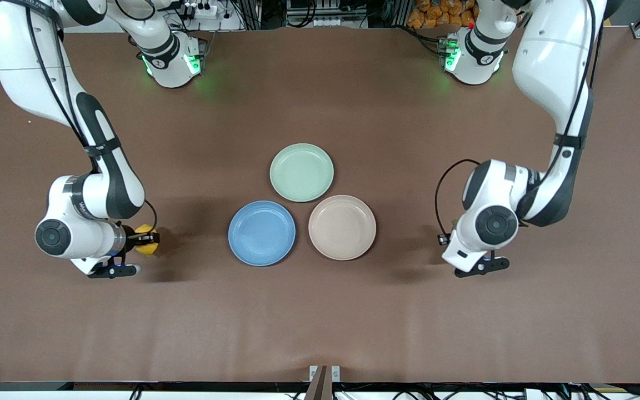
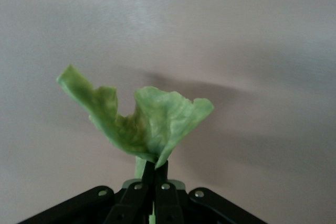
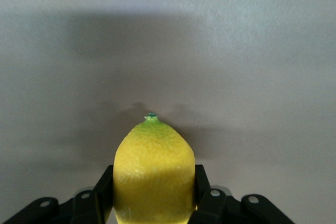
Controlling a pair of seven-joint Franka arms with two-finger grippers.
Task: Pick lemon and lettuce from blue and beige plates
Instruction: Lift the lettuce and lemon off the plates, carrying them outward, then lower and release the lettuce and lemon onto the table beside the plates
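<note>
My right gripper (image 1: 150,239) is shut on the yellow lemon (image 1: 146,240) and holds it over bare table at the right arm's end, apart from the blue plate (image 1: 261,233). In the right wrist view the lemon (image 3: 154,166) sits between the fingers of the gripper (image 3: 154,184). My left gripper (image 2: 155,170) is shut on the stem of the green lettuce leaf (image 2: 147,121), over bare table at the left arm's end, apart from the beige plate (image 1: 342,227). In the front view the left arm's wrist (image 1: 486,222) hides most of the leaf. Both plates are empty.
An empty mint-green plate (image 1: 301,172) lies farther from the front camera, touching the gap between the blue and beige plates. The brown table (image 1: 320,322) stretches wide around the three plates. The arm bases stand along the top edge.
</note>
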